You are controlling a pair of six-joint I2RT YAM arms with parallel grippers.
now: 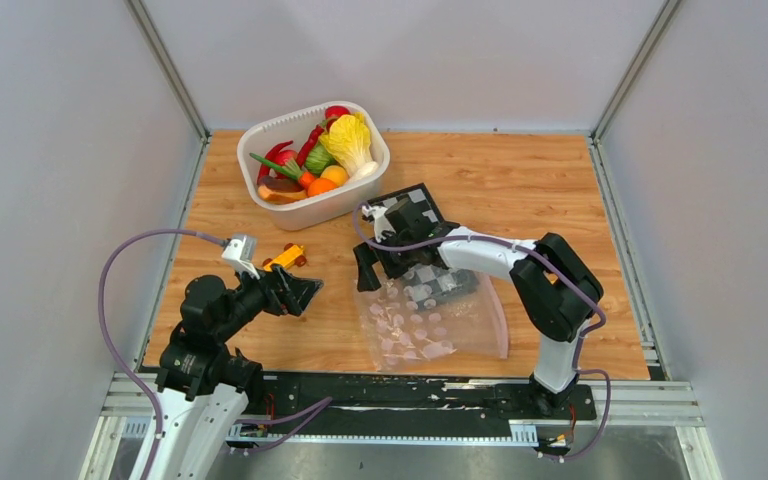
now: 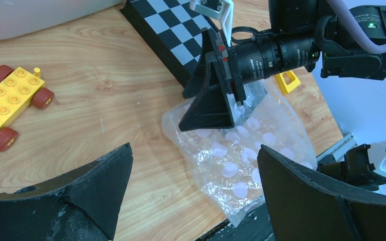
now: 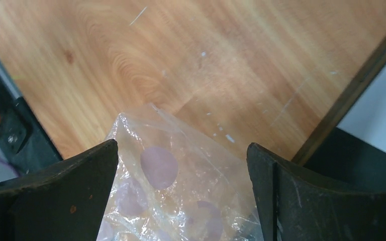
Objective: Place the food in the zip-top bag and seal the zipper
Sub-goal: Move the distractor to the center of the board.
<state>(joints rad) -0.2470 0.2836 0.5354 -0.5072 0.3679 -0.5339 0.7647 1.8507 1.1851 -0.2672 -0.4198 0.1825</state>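
The food (image 1: 322,160) lies heaped in a white basket (image 1: 375,172) at the back: a yellow-green cabbage (image 1: 348,140), red chillies, orange fruits and a tan bun (image 1: 280,191). The clear dotted zip-top bag (image 1: 430,318) lies flat near the front, with its pale pink zipper (image 1: 503,328) along the right edge. My right gripper (image 1: 380,272) stands open over the bag's far left corner (image 3: 181,186), which sits between its fingers (image 3: 80,186) ungripped. My left gripper (image 1: 305,293) is open left of the bag (image 2: 251,150), holding nothing.
A yellow toy car (image 1: 285,259) with red wheels sits just behind my left gripper, and shows in the left wrist view too (image 2: 10,105). A black-and-white checkerboard (image 1: 415,210) lies behind the bag, partly under the right arm. The table's front edge runs just below the bag.
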